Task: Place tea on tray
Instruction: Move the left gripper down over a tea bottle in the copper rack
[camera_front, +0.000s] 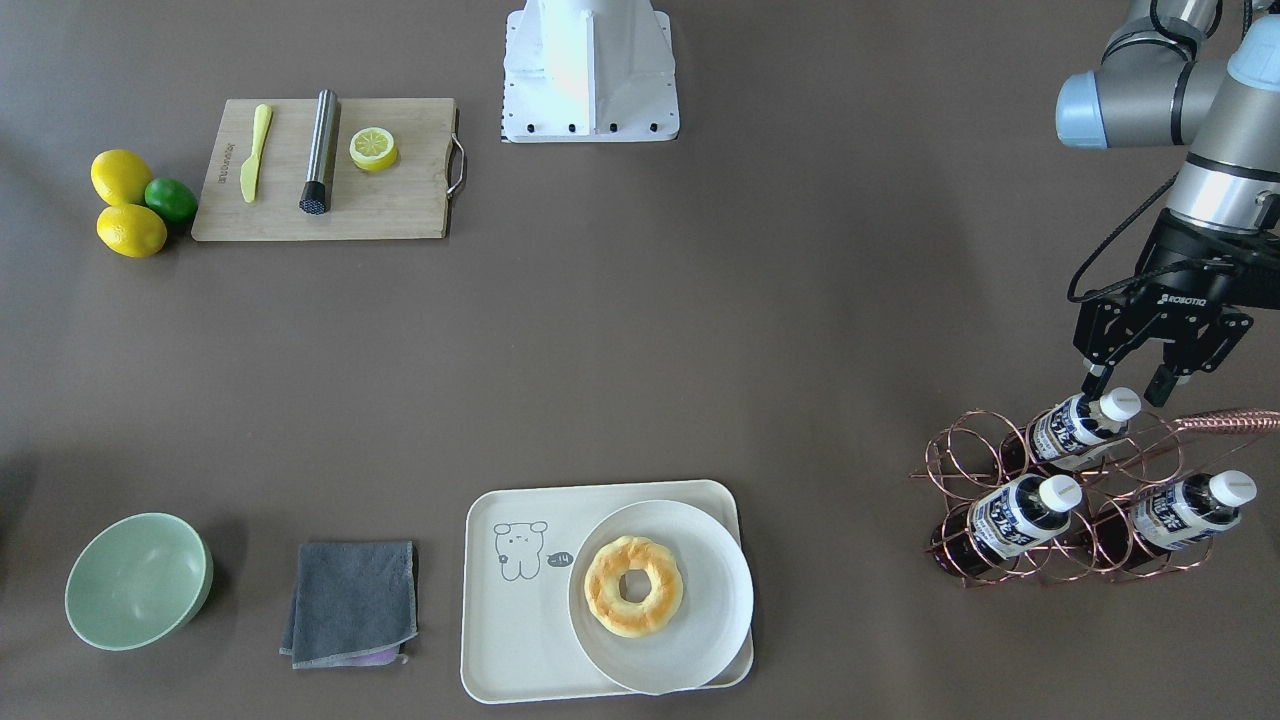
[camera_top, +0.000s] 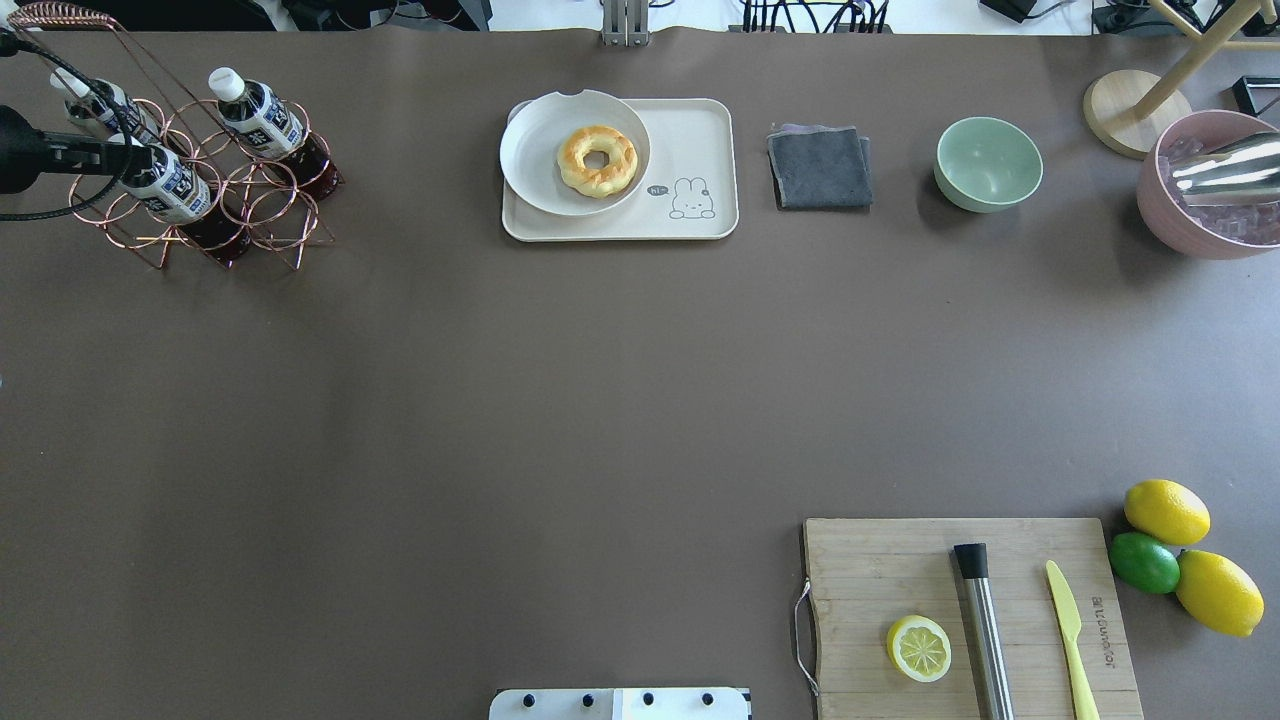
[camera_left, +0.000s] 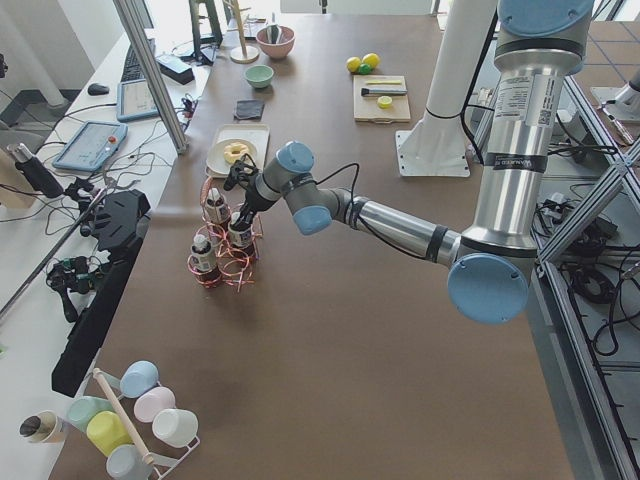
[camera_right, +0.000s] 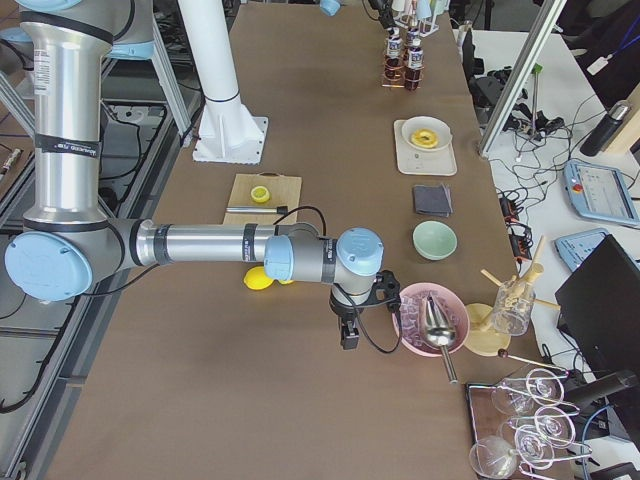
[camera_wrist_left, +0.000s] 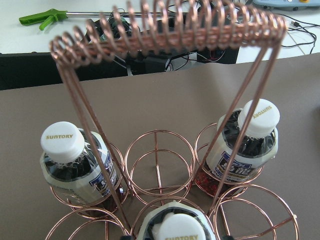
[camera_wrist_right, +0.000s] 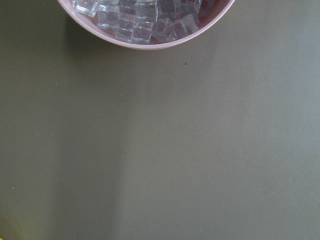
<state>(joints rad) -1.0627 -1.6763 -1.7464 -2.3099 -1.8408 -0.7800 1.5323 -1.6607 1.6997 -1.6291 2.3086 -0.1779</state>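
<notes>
One left gripper (camera_front: 1128, 388), jaws apart, astride tea (camera_front: 1072, 427)

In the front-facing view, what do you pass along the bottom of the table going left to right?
green bowl → cloth → tray → rack

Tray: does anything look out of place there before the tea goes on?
Yes. The plate with the doughnut sits pushed into one corner of the tray, its edge overlapping the tray's rim rather than lying inside it. Nothing looks spilled, and the tray's other half is bare.
</notes>
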